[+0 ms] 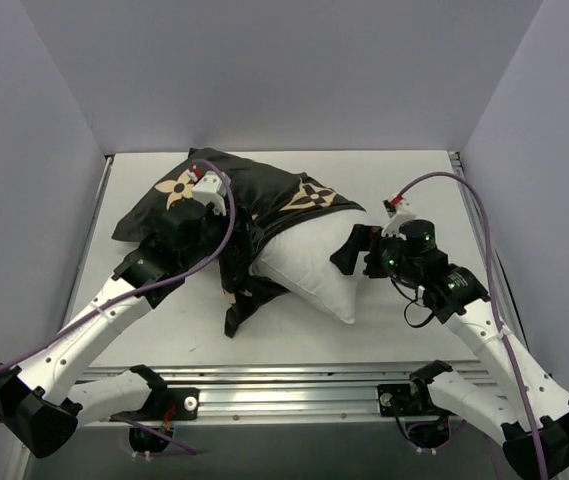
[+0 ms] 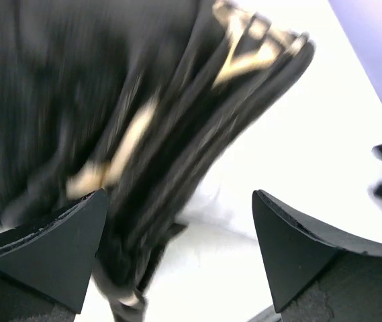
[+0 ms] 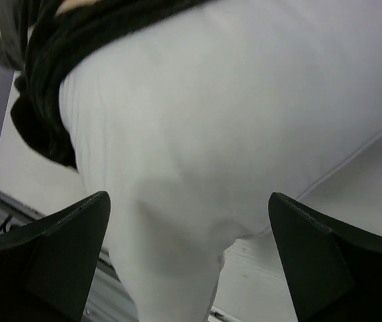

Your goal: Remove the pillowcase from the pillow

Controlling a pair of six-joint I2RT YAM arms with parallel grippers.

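The black pillowcase [image 1: 264,190] with tan flowers is bunched over the far left part of the white pillow [image 1: 309,260], whose near right half is bare. My left gripper [image 1: 244,250] is at the bunched edge. In the left wrist view it [image 2: 180,194] is open, with blurred black folds [image 2: 76,87] against its left finger and white pillow [image 2: 231,194] behind. My right gripper [image 1: 352,248] is at the pillow's right side. In the right wrist view it [image 3: 188,196] is open, with a corner of the pillow [image 3: 231,100] between the jaws and the pillowcase [image 3: 43,87] at top left.
The white table [image 1: 414,180] is closed in by pale walls on the left, back and right. A metal rail [image 1: 284,385] runs along the near edge between the arm bases. A loose tail of black fabric [image 1: 244,310] trails toward the front.
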